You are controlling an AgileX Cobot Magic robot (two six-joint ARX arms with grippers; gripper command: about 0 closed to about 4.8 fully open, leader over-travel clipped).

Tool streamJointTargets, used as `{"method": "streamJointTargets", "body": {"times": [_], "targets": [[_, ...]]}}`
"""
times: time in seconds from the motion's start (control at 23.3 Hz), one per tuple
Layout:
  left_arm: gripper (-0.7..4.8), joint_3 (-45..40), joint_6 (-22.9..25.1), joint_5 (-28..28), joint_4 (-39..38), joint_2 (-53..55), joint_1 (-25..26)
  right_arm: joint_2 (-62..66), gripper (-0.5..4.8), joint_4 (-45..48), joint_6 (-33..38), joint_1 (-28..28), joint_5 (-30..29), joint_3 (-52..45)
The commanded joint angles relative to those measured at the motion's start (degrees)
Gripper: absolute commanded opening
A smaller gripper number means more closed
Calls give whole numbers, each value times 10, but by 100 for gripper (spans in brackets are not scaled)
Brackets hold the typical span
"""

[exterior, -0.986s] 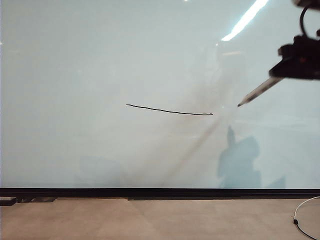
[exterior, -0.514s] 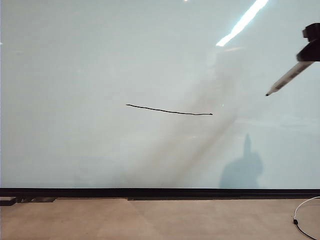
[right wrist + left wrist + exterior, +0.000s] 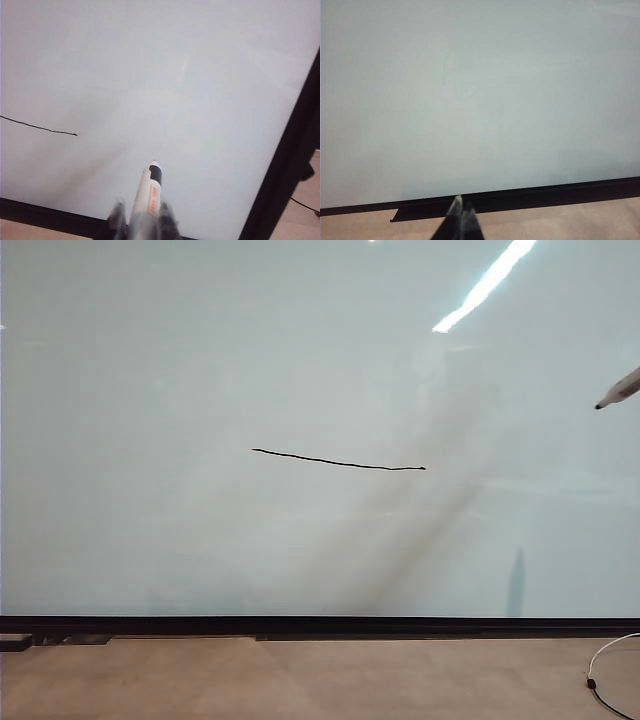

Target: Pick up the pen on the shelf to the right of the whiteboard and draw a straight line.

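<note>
black ink of the straight line (image 3: pixel 338 461) already crosses the whiteboard (image 3: pixel 200 360); drawing looks done. at three o'clock the right gripper (image 3: pixel 140 220) grasps the pen (image 3: pixel 146 197), off the board. the left gripper (image 3: pixel 462 220) idles at six o'clock, pinched empty.

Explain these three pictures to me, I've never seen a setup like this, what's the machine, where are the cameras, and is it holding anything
This is a robot with two arms facing a whiteboard. One camera stands off the arms and sees much of the board with a black straight line drawn across it. The other two cameras sit on the wrists. The left wrist view shows the left end effector, its fingers together and holding nothing, low before the board near the black strip along its bottom edge. The right wrist view shows the right end effector shut on the pen, whose tip points toward the board, off to the right of the line's end. In the outside view only the pen's tip shows, at the right edge.
</note>
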Motion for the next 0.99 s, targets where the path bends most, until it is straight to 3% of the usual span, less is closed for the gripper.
{"method": "streamJointTargets", "body": {"times": [0.04, 0.43, 0.56, 0.99], "targets": [[-5, 2, 1, 1, 4, 0, 0, -57, -5, -39, 1, -1, 12, -13], [-5, 2, 1, 1, 4, 0, 0, -176, -5, -102, 1, -1, 8, -51], [-5, 2, 1, 1, 4, 0, 0, -179, -5, -111, -4, -1, -16, -60], [-5, 2, 1, 1, 2, 0, 0, -179, -5, -97, -68, -25, 9, -73]]}}
